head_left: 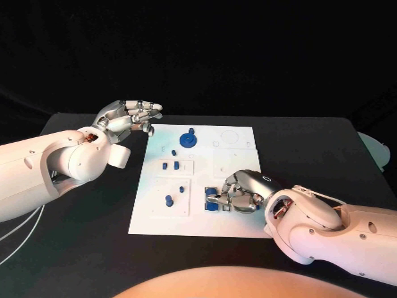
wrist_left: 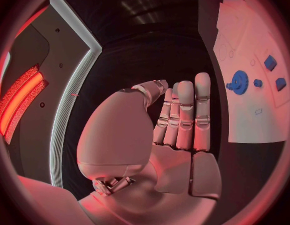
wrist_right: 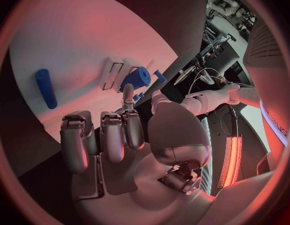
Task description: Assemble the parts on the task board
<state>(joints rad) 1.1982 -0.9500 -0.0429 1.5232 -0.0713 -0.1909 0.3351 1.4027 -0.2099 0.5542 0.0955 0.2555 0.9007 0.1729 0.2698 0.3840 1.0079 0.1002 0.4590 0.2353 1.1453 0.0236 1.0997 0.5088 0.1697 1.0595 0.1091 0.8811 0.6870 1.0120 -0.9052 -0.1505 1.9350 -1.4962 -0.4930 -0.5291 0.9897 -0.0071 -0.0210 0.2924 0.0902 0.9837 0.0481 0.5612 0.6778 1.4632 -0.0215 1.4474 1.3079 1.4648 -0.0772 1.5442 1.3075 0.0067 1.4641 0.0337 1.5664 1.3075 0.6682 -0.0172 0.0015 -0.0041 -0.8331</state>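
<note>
- We see the board (head_left: 232, 186), a white plate, lying in the middle of the black table (head_left: 91, 217), with small blue parts spread over it.
- A blue gear (head_left: 188, 139) stands near the board's far edge; in the left wrist view the same gear (wrist_left: 237, 80) sits beside two smaller blue pieces.
- Two short blue pegs (head_left: 170, 166) stand in a recess on the board's left half, and two more blue pieces stand in the recess nearer to us.
- A blue block (head_left: 213, 207) sits in the near middle of the board, below the fingers of the right hand.
- Our right hand (head_left: 243, 191) is over the board's near right part, its fingers curled down over that block; we cannot tell whether it actually grips the piece, merely presses on it or stays clear of it.
- In the right wrist view the right hand's fingers (wrist_right: 123, 130) are bent over the board, with a blue cylinder (wrist_right: 46, 87) lying flat well off to one side.
- Our left hand (head_left: 127, 117) hovers off the board's far left corner, above the table, fingers curled loosely inward with nothing in them.
- In the left wrist view the left hand (wrist_left: 182, 120) shows its fingers side by side and no part between them.
</note>
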